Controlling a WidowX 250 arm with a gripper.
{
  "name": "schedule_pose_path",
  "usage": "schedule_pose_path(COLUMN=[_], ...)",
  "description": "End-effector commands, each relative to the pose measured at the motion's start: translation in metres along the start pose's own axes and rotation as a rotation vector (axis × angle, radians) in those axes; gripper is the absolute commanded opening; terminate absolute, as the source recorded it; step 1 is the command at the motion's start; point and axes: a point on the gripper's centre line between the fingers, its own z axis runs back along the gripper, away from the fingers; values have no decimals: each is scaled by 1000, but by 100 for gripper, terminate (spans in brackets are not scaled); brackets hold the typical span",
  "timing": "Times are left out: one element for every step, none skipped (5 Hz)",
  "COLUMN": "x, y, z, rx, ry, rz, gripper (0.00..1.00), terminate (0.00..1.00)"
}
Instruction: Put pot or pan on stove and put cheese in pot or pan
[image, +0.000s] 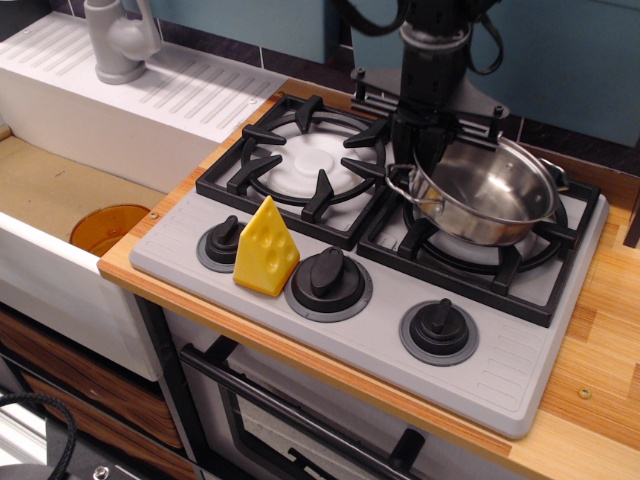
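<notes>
The shiny steel pot (492, 192) hangs tilted over the right burner of the grey stove (372, 338), left rim higher than right. My gripper (421, 152) comes down from above at the pot's left rim and is shut on it; the fingertips are partly hidden by the rim. I cannot tell if the pot's low right side touches the black grate (500, 262). The yellow cheese wedge (265, 250) stands upright on the stove's front panel between the left knob (224, 240) and the middle knob (328, 274), well apart from the gripper.
The left burner grate (300, 160) is bare. A third knob (439, 325) sits front right. A white sink with an orange bowl in it and a grey tap (118, 38) lies to the left. The wooden counter edge (600, 340) runs along the right.
</notes>
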Motion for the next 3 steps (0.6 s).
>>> schedule_pose_path(x=[10, 18, 28], y=[30, 57, 90], z=[47, 45, 39], rx=[-22, -34, -54], ry=[-95, -110, -109], rz=[-60, -108, -161], gripper=[0, 0, 0], terminate=[0, 0, 0])
